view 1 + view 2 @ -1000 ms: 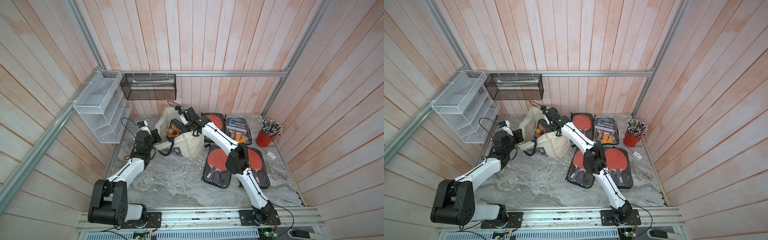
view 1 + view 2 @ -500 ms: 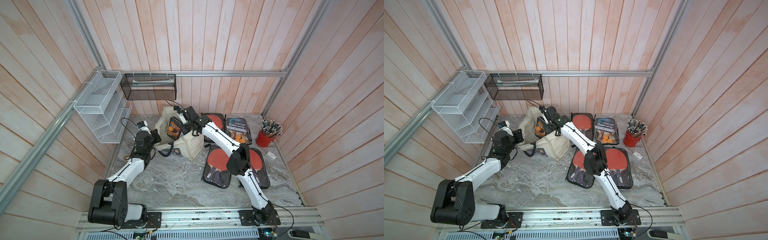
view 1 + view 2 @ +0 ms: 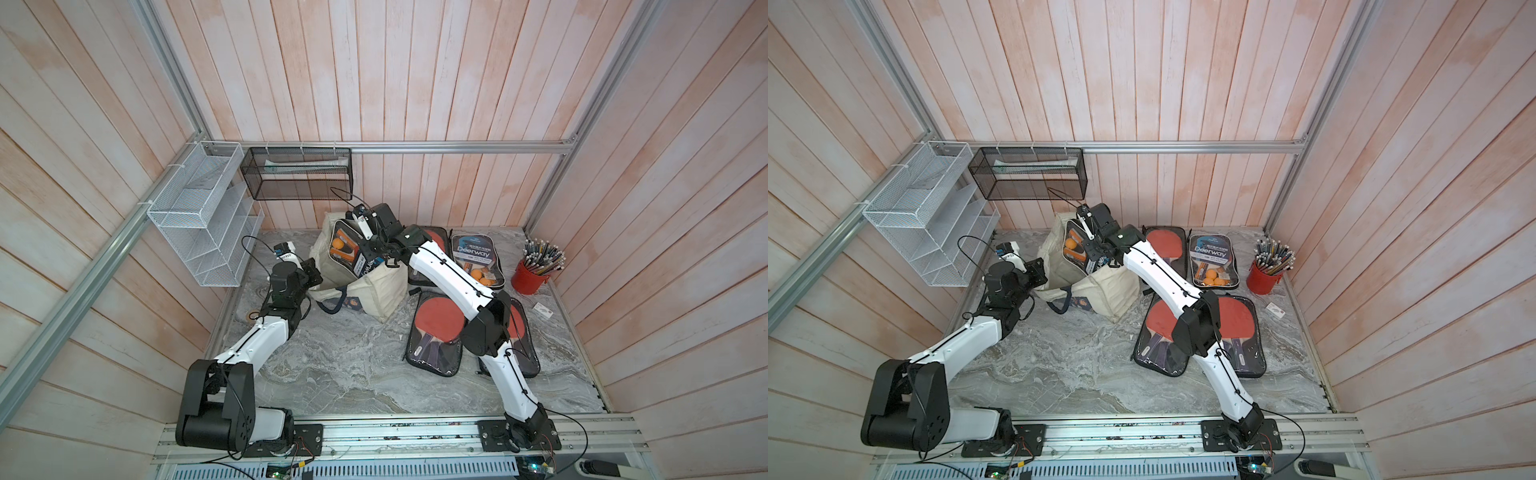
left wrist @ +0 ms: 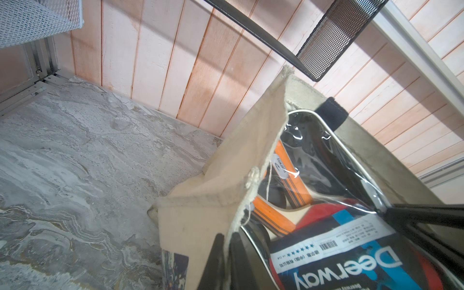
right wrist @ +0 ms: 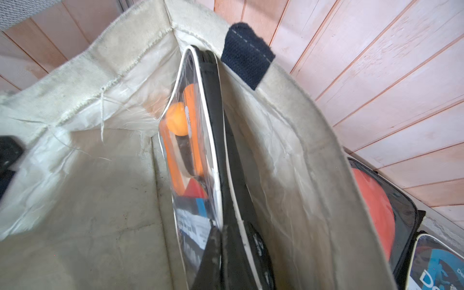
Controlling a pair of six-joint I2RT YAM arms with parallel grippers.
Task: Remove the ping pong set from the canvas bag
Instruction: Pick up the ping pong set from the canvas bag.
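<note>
The cream canvas bag (image 3: 382,295) (image 3: 1113,291) stands open at the back middle of the table, with a navy handle drooping down its front. A ping pong set (image 3: 343,249) (image 3: 1073,247) in a clear zip case, with orange balls and a red paddle, sticks up out of the bag's mouth. My right gripper (image 5: 231,231) (image 3: 367,255) is shut on the case's black edge (image 5: 213,113) inside the bag (image 5: 100,200). My left gripper (image 4: 227,241) (image 3: 314,276) is shut on the bag's left rim (image 4: 251,150), beside the set (image 4: 326,251).
Several more paddle cases lie right of the bag: a Deerway case (image 3: 478,257) and red-paddle cases (image 3: 440,328). A red cup of pencils (image 3: 536,274) and a small white box (image 3: 542,309) sit at the right edge. A white wire rack (image 3: 203,224) and a black mesh basket (image 3: 299,174) hang on the walls.
My right gripper has drawn the ping pong set a little upward and toward the back, further out of the bag's mouth. The left gripper has kept its hold on the rim.
</note>
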